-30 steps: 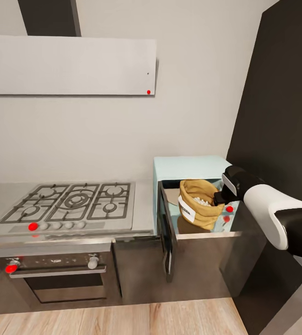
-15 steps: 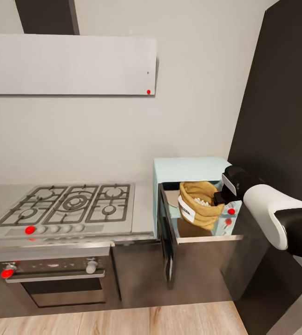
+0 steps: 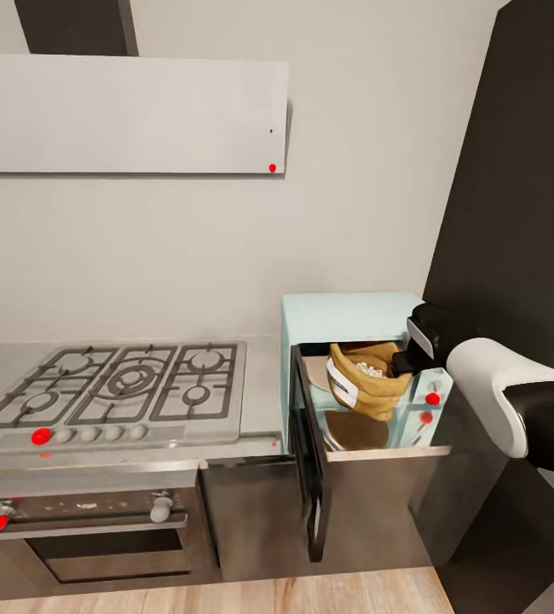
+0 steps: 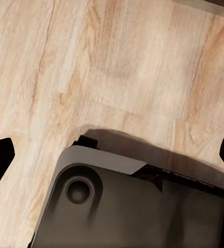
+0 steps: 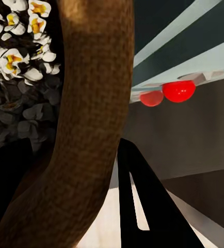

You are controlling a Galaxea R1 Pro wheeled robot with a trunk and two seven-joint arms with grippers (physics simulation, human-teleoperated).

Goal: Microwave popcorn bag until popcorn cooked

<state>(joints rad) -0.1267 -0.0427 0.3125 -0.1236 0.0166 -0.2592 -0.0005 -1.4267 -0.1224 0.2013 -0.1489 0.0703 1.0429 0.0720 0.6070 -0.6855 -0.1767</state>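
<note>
Pinching the rolled rim of the popcorn bag (image 3: 364, 381), the right gripper (image 3: 401, 362) held it just ahead of itself in the open microwave (image 3: 348, 312), apparently so the popcorn (image 5: 19, 36) stayed inside; the left gripper's (image 4: 112, 155) fingers stood wide apart, empty.

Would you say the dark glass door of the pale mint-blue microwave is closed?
No, the microwave door hangs swung open, exposing the tan popcorn bag.

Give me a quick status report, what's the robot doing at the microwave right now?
Right gripper shut on popcorn bag rim, bag tilted in open microwave mouth. Popcorn inside looks popped. Left gripper open over floor. Microwave door swung wide, nothing blocking.
</note>
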